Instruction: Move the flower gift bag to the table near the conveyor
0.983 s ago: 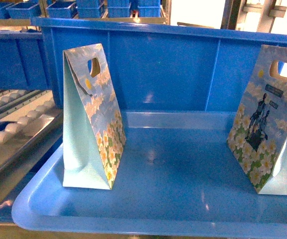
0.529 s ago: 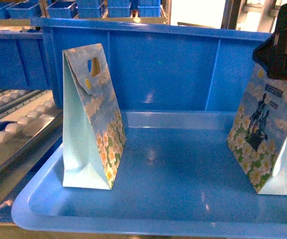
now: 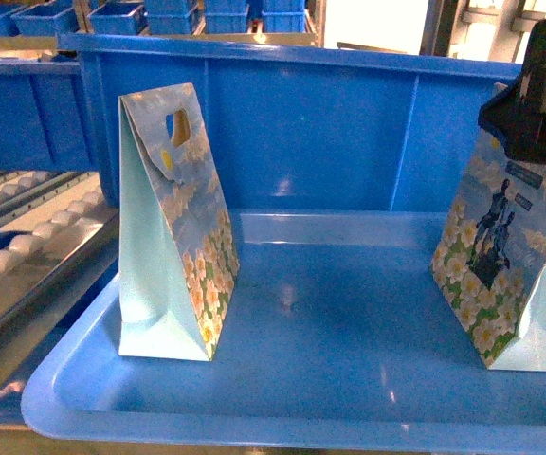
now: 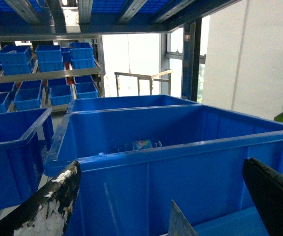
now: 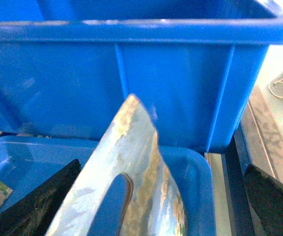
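Two flower gift bags stand upright in a blue tray [image 3: 282, 398]: one at the left [image 3: 173, 227] and one at the right [image 3: 500, 256] with a dark figure print. My right gripper [image 3: 534, 133] hangs over the right bag's top edge. In the right wrist view that gripper [image 5: 156, 206] is open, and the bag's top with its handle slot [image 5: 131, 182] rises between the fingers without being clamped. My left gripper [image 4: 163, 196] is open, with a bag's tip [image 4: 180, 223] low between its fingers; it does not show in the head view. The conveyor [image 3: 27, 237] runs along the left. The table is out of view.
A tall blue bin [image 3: 311, 123] stands right behind the tray, and its wall shows in both wrist views. More blue bins [image 4: 38, 73] sit on shelves behind. A metal rail [image 5: 220, 196] runs past the tray's right end.
My right gripper has come into the head view at the top right and lowered over the right bag's top. Both bags have stayed in place.
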`<state>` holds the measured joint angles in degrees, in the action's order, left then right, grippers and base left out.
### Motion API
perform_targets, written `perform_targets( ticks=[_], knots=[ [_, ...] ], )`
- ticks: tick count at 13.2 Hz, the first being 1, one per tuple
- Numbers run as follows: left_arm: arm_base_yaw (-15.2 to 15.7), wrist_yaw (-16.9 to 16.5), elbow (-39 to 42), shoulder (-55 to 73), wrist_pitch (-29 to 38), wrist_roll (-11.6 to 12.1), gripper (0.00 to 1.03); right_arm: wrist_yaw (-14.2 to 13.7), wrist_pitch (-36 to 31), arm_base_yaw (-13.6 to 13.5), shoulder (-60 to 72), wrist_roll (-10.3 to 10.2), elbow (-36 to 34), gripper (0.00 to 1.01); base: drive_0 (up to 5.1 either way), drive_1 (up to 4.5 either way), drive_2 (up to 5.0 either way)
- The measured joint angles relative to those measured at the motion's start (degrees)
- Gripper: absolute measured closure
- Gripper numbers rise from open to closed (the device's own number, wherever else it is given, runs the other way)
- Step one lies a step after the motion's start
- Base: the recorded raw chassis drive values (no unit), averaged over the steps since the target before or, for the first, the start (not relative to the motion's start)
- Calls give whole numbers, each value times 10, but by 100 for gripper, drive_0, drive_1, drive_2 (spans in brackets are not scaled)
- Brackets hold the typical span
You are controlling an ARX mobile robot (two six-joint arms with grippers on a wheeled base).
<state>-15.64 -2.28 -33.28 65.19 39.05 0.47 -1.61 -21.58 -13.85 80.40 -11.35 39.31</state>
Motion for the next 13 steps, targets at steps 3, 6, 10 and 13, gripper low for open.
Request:
perform_targets(
  ticks=[3,6,10,13],
  knots=[
    [0,0,0,0,0,0,5,3,-2,-6,0,-4,-8,15,0,0,0],
    [0,0,0,0,0,0,5,7,-6,-16,-4,-3,-18,36,0,0,0],
    [0,0,0,0,0,0,5,3,-16,-16,-24,3,-20,79,0,0,0],
    [0,0,0,0,0,0,5,0,-18,-16,-32,7,-28,98,0,0,0]
  ],
)
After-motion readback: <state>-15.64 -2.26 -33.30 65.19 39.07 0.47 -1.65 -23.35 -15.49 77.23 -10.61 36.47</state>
